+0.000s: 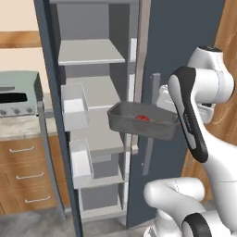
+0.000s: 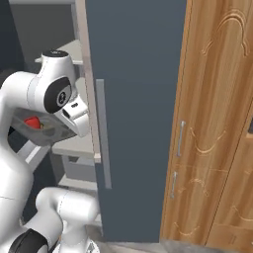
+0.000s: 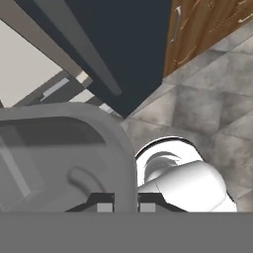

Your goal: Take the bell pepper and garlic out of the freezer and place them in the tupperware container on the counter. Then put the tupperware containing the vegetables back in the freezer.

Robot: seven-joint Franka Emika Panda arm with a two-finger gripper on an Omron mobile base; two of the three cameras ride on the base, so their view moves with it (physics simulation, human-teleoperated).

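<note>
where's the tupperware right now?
The tupperware container is off the counter, held up by the gripper at its rim in front of the open freezer shelves, mid-frame in the left base view, bell pepper inside.

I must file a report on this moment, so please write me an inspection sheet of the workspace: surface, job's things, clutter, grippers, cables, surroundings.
Surface: counter at far left, over wooden drawers.
Job's things: tupperware container held in the air before the open freezer shelves; bell pepper inside it; garlic cannot be made out.
Clutter: toaster oven on the counter.
Grippers: gripper shut on the tupperware container's rim.
Cables: nothing seen.
Surroundings: open freezer door, wooden cabinet, white door bins, grey tiled floor.
</note>
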